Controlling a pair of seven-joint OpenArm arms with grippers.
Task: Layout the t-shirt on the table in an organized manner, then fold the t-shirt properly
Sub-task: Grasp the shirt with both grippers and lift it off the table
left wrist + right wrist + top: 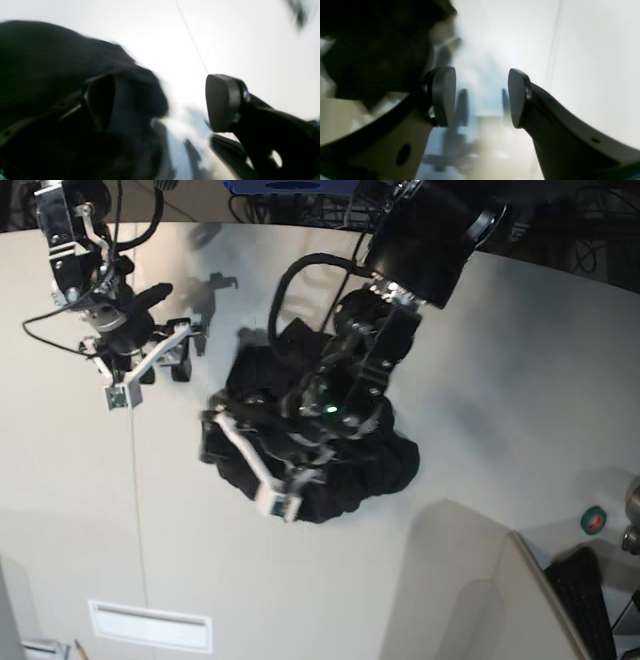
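My black t-shirt (385, 465) is just a crumpled heap mid-frame in the base view, on the off-white table (300, 590).

Right wrist view — dark cloth (380, 45) blurred, cut off at the upper left edge — folds indistinct.

Down in the base view's bottom-right corner you've got a green roll with a red centre (593, 520), metallic round parts (632, 520) at the frame edge just beside it, and a black object (582, 600) below! Bottom left, you see a white recessed panel (150, 626).
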